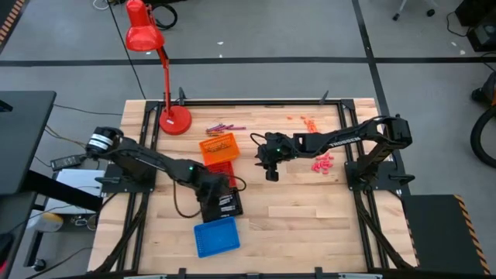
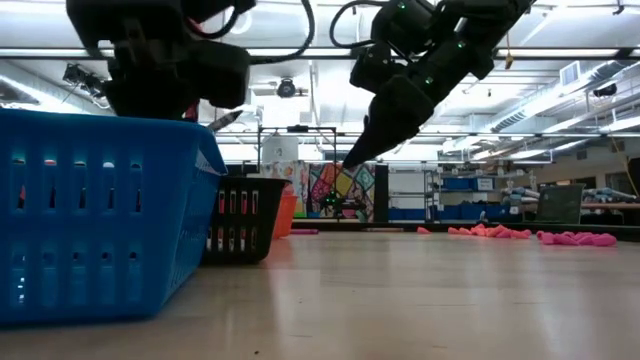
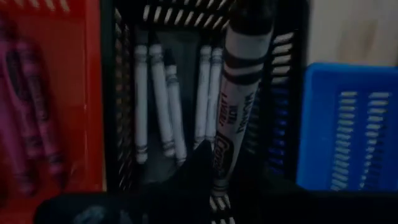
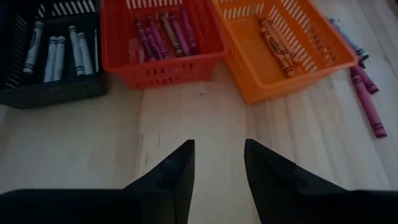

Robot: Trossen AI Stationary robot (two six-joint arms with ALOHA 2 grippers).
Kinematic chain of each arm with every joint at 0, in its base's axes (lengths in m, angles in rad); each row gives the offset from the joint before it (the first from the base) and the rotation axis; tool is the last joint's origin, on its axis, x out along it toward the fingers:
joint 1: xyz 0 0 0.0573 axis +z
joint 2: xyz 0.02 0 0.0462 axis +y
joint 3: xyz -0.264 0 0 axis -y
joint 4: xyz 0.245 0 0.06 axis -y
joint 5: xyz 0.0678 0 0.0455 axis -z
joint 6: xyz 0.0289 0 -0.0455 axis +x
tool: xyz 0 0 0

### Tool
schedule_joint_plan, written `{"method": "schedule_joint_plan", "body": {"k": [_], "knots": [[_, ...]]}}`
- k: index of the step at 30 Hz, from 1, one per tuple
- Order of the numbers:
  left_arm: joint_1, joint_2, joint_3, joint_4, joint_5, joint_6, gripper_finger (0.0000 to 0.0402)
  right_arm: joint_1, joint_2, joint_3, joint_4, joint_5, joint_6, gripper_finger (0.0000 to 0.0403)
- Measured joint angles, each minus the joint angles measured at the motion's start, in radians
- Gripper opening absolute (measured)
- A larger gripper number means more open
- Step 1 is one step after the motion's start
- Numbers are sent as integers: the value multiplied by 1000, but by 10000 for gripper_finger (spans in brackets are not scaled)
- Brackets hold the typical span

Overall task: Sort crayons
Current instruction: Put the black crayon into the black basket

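Over black tray [image 3: 130, 37], my left tool [image 3: 214, 158] clamped on grey-white crayon [image 3: 239, 93], its long axis running same way as ones lying below; release goes straight down. Right tool [image 4: 217, 165] apart, hovering mid-counter [image 4: 74, 155], farther off.

Open tabletop [image 1: 302, 217]: the near middle and right part is bare wood, wide room to pass.
Tray row: orange tray [image 1: 218, 145], red tray [image 1: 222, 167], black tray [image 1: 224, 203] and blue tray [image 1: 215, 235] stand close together and block the left-centre.
Lamp [image 1: 172, 116]: stands at the far left corner.
Loose crayons [image 1: 322, 162]: lie bunched behind the orange tray.
Over black tray: left gripper [image 1: 219, 194] fills this space.
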Motion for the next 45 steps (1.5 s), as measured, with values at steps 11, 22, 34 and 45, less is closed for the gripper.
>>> {"method": "schedule_joint_plan", "body": {"k": [11, 22, 34, 45], "knots": [[-17, 111, 48, -98, -2, 28, 48, 2, 0, 0, 9, 0, -10, 143], [-13, 105, 120, -189, -9, 145, 126, 2, 0, 0, 19, 14, -10, 143], [76, 38, 212, -259, -448, 533, 126, -1, 1, 1, -40, 77, -11, 143], [356, 32, 211, -202, -574, 764, 125, 33, 1, -121, 85, 84, 45, 143]]}}
